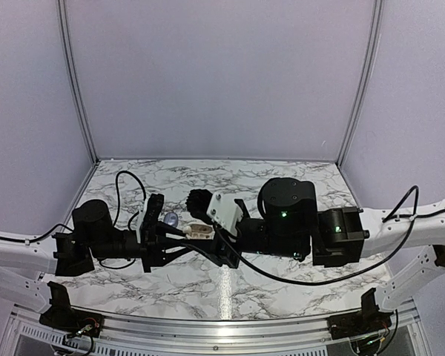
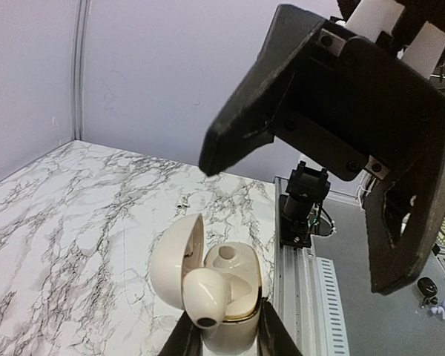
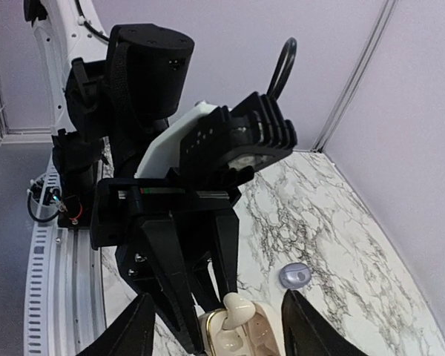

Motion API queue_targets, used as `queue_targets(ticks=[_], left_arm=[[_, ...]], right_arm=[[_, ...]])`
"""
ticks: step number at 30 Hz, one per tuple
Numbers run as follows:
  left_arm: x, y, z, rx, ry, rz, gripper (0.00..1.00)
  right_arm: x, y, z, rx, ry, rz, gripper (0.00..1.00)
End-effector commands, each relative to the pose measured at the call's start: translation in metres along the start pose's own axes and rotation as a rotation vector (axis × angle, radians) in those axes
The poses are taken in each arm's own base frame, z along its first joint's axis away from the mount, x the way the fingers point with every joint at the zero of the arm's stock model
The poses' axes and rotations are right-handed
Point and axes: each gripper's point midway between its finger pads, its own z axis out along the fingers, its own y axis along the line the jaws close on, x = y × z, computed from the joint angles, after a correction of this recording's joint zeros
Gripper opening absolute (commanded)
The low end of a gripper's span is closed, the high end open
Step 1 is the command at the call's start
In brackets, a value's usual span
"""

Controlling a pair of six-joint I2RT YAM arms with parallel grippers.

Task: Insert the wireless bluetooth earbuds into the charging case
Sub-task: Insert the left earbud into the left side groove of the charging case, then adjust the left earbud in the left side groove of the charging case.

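My left gripper is shut on a cream charging case and holds it above the marble table with its lid swung open. A cream earbud rests tilted on the case's near slot; the far slot is bare. The case and this earbud also show in the right wrist view. My right gripper is open, its fingers spread wide on either side of the case, holding nothing. A greyish closed charging case lies on the table beyond the case, also in the top view.
The metal rail and a black arm mount run along the table's near edge. Lilac enclosure walls close the back and sides. A black cable hangs under the right arm.
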Motion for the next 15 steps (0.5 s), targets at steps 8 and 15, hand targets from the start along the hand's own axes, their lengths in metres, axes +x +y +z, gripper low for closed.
queue_targets(ticks=[8, 15], left_arm=[[-0.004, 0.019, 0.004, -0.11, 0.019, 0.013, 0.0], [-0.004, 0.022, 0.004, -0.125, 0.019, 0.013, 0.0]], right_arm=[[-0.001, -0.045, 0.011, 0.236, 0.076, 0.155, 0.76], [0.017, -0.045, 0.024, 0.241, 0.146, 0.165, 0.79]])
